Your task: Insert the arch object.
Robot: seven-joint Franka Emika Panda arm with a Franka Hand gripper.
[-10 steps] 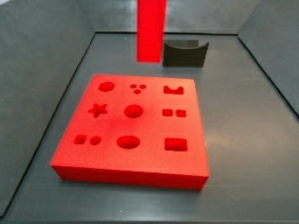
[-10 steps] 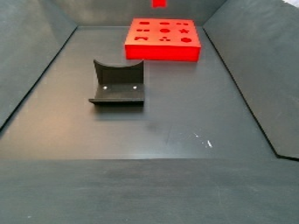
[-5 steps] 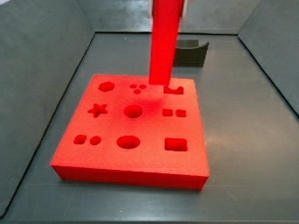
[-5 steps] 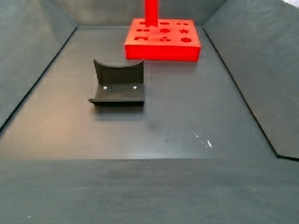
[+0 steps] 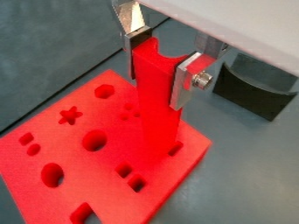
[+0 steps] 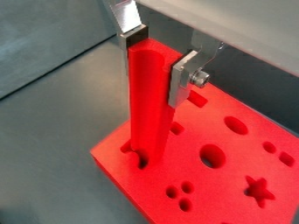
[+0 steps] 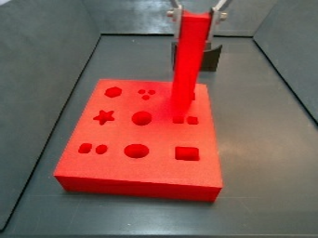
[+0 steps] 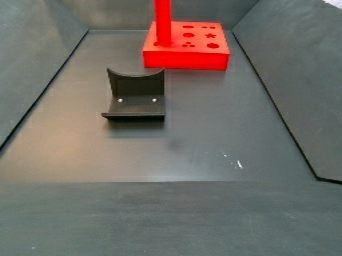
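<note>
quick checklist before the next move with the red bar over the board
1. Pincer shut on the arch object: ok.
2. Bar upright, in both wrist views: ok.
3. Bar's lower end over the red board, by the arch-shaped hole: ok.
4. Lower end already in a hole: cannot tell.
5. Fixture apart from the board: ok.
</note>
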